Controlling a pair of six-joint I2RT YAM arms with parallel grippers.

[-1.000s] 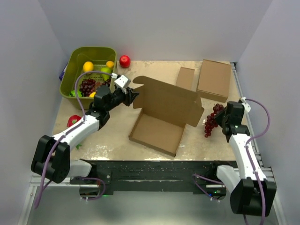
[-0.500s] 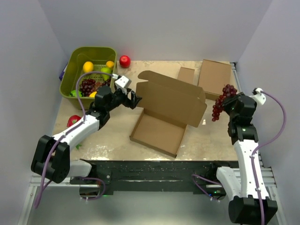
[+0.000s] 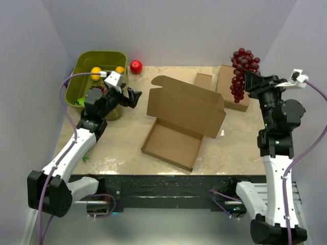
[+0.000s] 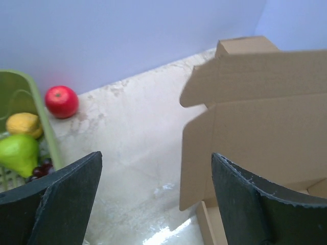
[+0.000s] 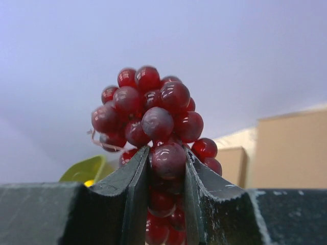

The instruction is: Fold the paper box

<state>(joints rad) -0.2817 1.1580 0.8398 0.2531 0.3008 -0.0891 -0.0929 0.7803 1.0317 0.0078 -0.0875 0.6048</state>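
The paper box (image 3: 176, 127) sits in the middle of the table (image 3: 122, 143) with its big flap standing up. The left pincer (image 3: 134, 97) is wide open near it, holding nothing. The right pincer (image 3: 249, 80) squeezes red grapes (image 3: 241, 69) up high.

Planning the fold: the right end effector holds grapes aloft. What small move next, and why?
Probably set the grapes down clear of the paper box: the right end effector is shut on them, and the left end effector is open, touching nothing.
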